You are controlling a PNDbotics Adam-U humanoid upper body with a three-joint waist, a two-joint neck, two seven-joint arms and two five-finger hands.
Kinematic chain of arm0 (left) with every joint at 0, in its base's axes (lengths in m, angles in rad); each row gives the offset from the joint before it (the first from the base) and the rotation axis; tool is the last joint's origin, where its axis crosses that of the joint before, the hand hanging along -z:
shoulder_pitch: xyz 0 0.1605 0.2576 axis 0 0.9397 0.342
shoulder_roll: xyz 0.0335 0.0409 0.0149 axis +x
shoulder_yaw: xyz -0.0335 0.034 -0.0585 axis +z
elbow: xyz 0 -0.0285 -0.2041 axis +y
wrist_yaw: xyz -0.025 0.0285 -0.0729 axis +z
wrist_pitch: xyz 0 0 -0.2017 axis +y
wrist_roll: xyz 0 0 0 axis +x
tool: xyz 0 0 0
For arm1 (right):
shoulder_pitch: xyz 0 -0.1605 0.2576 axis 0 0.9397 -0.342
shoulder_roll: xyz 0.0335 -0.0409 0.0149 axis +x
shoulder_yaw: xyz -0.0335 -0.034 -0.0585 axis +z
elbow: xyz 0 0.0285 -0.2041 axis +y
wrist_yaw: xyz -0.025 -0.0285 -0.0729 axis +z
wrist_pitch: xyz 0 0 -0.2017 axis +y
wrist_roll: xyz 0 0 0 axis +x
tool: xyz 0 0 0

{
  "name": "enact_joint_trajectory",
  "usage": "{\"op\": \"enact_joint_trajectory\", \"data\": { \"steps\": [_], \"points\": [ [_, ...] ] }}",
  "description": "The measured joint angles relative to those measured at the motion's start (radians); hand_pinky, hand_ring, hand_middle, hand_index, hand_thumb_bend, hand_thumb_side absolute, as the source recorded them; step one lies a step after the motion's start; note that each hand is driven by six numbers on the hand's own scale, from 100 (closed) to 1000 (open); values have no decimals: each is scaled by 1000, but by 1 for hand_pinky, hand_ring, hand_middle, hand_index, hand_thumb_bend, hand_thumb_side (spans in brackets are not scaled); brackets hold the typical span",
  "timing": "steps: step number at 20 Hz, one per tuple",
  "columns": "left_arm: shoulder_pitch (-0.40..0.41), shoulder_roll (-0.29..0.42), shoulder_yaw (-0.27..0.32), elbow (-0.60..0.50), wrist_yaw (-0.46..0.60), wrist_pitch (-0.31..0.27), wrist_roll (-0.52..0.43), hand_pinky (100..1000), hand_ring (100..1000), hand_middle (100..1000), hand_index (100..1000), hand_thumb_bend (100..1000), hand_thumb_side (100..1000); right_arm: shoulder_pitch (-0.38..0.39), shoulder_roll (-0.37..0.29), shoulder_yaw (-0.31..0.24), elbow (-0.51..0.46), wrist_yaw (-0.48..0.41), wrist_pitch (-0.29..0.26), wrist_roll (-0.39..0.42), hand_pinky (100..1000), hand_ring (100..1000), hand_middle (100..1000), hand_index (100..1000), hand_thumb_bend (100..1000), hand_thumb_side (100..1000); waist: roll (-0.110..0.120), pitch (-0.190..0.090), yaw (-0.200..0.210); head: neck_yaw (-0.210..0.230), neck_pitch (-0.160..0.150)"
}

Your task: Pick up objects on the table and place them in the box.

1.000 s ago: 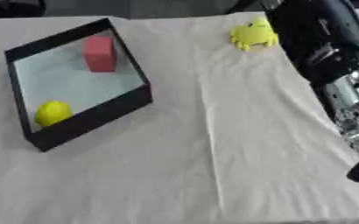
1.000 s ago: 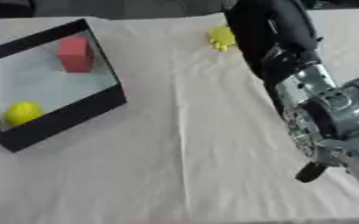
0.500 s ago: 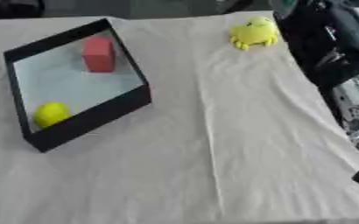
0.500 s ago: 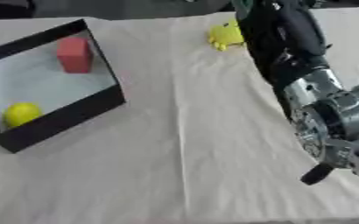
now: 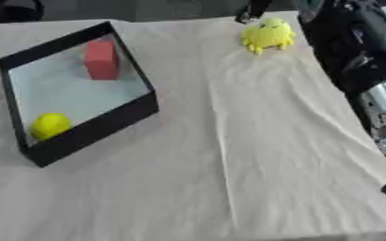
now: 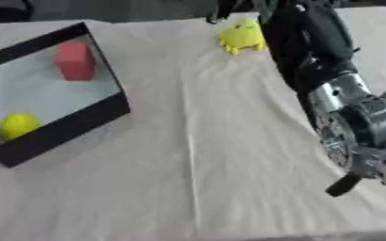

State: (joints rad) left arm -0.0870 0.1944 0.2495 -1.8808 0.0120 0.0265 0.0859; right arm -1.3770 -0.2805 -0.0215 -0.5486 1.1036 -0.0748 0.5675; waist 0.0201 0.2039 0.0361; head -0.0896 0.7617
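Observation:
A yellow plush toy [image 5: 268, 35] lies on the cloth at the far right. The black box [image 5: 89, 132] stands at the left, with a red block [image 5: 101, 59] near its far wall and a yellow ball [image 5: 50, 125] in its near corner. My right arm [image 6: 311, 52] comes in from the lower right and stretches along the right edge toward the toy. Only a dark bit of my right hand [image 6: 227, 10] shows at the top edge, just behind the toy. My left hand is out of both views.
The table is covered with a creased beige cloth [image 5: 229, 164]. The arm's silver joint [image 6: 361, 127] with a black knob [image 6: 343, 185] hangs over the near right part of the cloth.
My right arm has shifted to the right and farther away, uncovering more of the yellow toy. Box, block and ball have not moved.

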Motion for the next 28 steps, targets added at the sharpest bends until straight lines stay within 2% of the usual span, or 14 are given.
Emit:
{"op": "enact_joint_trajectory", "data": {
  "steps": [4, 5, 6, 11, 20, 28],
  "points": [
    [0, 0, 0, 0, -1, 0, 0, 888, 751, 773, 791, 154, 882, 0, -15, -3, 4, 21, 7, 15, 966, 976, 909, 939, 411, 152, -1, 0, -1, 3, -1],
    [0, 0, 0, 0, -1, 0, 0, 888, 750, 772, 791, 154, 875, 0, -19, -3, 6, 27, 10, 18, 966, 978, 912, 939, 402, 129, -2, 0, -2, 4, -1],
    [0, 0, 0, 0, -2, 0, 0, 888, 750, 772, 791, 153, 881, 0, -23, -3, 10, 33, 12, 21, 966, 979, 914, 939, 414, 173, -2, 0, -2, 5, -1],
    [0, 0, 0, 0, -4, 2, 2, 888, 750, 772, 791, 153, 881, -1, -46, -3, 28, 71, 12, 45, 966, 986, 922, 933, 417, 208, -5, 3, -7, 9, -2],
    [-4, 1, 1, 0, -5, 1, 6, 887, 750, 774, 791, 151, 881, -1, -90, -2, 51, 114, -7, 79, 966, 990, 926, 927, 420, 229, -8, 20, -9, 25, -33],
    [-10, 7, 1, 0, -10, 2, 7, 887, 749, 776, 790, 148, 883, 6, -105, -2, 65, 101, -13, 83, 967, 989, 929, 926, 421, 232, -7, 33, -6, 34, -46]
  ]
}}
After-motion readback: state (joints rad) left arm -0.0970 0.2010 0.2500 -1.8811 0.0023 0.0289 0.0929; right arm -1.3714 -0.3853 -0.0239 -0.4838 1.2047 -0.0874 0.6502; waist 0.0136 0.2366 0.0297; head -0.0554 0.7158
